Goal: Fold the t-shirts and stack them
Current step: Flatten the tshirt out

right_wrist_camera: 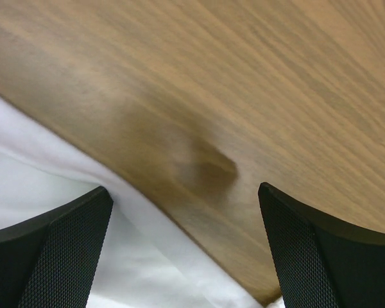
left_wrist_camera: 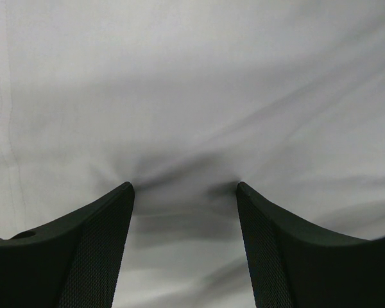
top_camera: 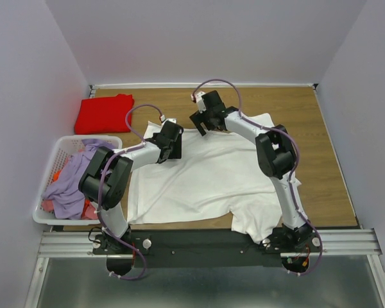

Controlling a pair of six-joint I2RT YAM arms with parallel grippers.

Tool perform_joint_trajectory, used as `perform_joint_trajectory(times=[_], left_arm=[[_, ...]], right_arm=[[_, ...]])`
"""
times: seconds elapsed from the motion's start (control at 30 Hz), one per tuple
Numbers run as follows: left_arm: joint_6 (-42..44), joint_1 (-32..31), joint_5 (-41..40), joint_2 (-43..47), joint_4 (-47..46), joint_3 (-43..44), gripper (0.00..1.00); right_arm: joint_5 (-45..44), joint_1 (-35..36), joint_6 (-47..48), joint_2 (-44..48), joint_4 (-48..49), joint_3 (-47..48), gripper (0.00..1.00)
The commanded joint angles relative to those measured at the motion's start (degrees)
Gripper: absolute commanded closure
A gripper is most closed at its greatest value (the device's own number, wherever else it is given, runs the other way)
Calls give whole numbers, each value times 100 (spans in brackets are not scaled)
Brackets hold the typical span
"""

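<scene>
Left wrist: left gripper (left_wrist_camera: pixel 185 187) fingers apart, tips on large plain white cloth t-shirt (left_wrist_camera: pixel 192 83), cloth puckered between them | right wrist: right gripper (right_wrist_camera: pixel 185 189) fingers wide apart over brown wood-grain table (right_wrist_camera: pixel 276 77), white edge under one finger | top external: bright red cloth t-shirt (top_camera: pixel 104 113) folded, well left of left fingers, near white slatted plastic basket (top_camera: pixel 51 149)

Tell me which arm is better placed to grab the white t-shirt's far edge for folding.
Right, probably. The right gripper hangs open astride the edge of the white t-shirt on the wooden table; the left gripper, also open, presses into mid-cloth with no edge in view.
</scene>
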State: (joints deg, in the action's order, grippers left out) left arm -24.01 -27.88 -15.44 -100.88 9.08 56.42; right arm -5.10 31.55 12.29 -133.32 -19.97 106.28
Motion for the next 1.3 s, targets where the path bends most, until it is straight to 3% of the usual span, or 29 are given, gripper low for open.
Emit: perform_joint_trajectory(times=[0.0,0.43,0.57,0.77,0.93,1.13,1.27], left_arm=[[-60,-16,-55,-151,595,-299,28],[-69,-25,-38,-63,577,-351,28],[-77,-16,-64,-19,586,-343,28],[-183,46,-170,217,753,-123,28],[-253,441,93,551,683,254,28],[-139,836,287,141,612,895,35],[-69,1056,419,-387,568,1291,42]], right_arm=[[-421,-210,177,-326,-95,375,0],[-1001,-808,45,-898,-95,1835,0],[-651,-817,98,-364,-95,1423,0],[-369,-861,-358,595,-86,-194,0],[272,-1501,-1184,1307,-60,-977,3],[1063,-2267,-1985,1475,54,-1452,15],[1424,-2644,-2414,1344,63,-1540,31]])
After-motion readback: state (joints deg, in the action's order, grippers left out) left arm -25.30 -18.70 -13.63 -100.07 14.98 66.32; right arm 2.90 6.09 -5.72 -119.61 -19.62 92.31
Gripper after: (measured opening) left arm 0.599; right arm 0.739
